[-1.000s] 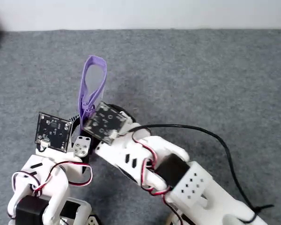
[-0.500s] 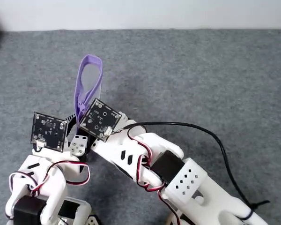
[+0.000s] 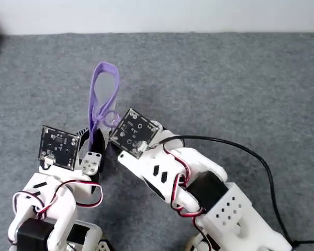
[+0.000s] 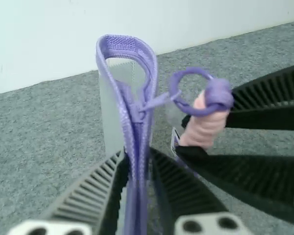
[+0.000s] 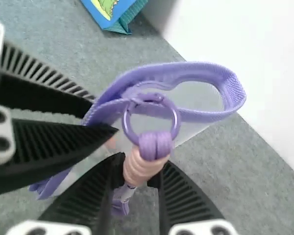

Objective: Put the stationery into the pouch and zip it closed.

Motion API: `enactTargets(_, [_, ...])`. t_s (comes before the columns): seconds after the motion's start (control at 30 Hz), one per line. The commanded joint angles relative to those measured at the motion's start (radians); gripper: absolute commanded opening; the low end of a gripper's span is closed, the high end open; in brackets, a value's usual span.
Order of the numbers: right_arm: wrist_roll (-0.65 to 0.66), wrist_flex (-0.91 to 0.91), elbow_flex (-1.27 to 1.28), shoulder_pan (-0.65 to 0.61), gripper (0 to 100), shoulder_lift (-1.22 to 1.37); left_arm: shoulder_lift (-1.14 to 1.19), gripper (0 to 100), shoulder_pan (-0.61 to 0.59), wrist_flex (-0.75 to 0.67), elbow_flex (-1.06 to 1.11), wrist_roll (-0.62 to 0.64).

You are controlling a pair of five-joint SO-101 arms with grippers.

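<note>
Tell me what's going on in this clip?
Both arms hold a purple pouch, zip side up, at the grey table. The left gripper has its jaws clamped on the pouch's near end, while the right gripper pinches the zipper pull, a pink charm on a purple ring. The zip is partly run; the pouch's far end gapes open.

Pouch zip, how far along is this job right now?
Done: zip teeth closed from the left gripper up to the slider. In hand: left gripper clamps the pouch, right gripper pinches the pink pull tab. Left: the far end gapes open; contents unseen.
</note>
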Motion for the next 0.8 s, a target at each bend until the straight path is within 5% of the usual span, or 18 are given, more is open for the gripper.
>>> enactTargets(0.0, [0.048,0.061,-0.06,-0.015,0.8,-0.038,-0.003,15,-0.002,-0.018,-0.007,-0.006])
enactTargets(0.53, [0.052,0.122,-0.06,-0.051,0.8,-0.082,-0.003,15,-0.002,-0.025,-0.007,-0.006])
enactTargets(0.77, [0.052,0.056,-0.057,0.025,0.8,-0.068,-0.003,2,0.003,-0.02,-0.008,-0.041])
